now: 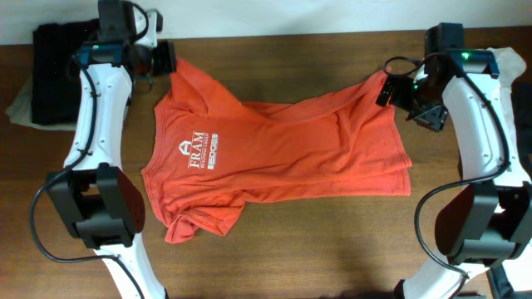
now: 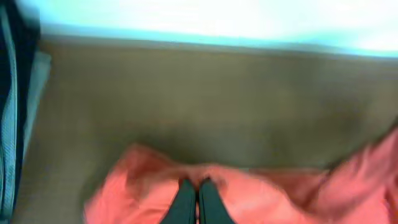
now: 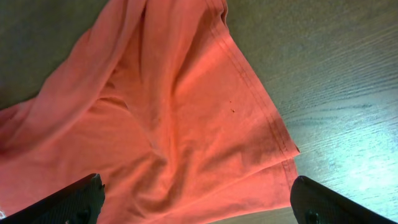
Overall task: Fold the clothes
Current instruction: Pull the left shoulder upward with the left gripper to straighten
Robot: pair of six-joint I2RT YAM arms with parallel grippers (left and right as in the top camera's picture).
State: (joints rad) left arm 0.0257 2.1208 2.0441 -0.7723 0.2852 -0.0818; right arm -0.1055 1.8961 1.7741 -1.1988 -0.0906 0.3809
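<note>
Spanning most of the overhead view, the wooden table (image 1: 332, 249) is carrying a red-orange T-shirt (image 1: 283, 141), which is lying crosswise at the centre, with its neck end toward the left arm and its hem toward the right arm; the garment is resting loosely spread rather than flat, with diagonal creases running through the body, one sleeve (image 1: 195, 223) bunching at the near left corner and the hem showing two offset layers in the right wrist view; no tidy fold is showing, so the task is judged to be standing at an early stage, with smoothing, folding in of the sleeves and doubling of the body all remaining; a dark bundle (image 1: 58, 75) is sitting at the far left edge, apart from the work; the left gripper (image 1: 165, 60) is sitting at the shirt's far left corner, its fingers pressing together on what appears to be a pinch of fabric, though that wrist view is blurring badly; the right gripper (image 1: 392, 90) is hovering over the far right corner with its fingers spread wide, holding nothing; the small white logo (image 1: 198, 151) is facing upward near the left side.
</note>
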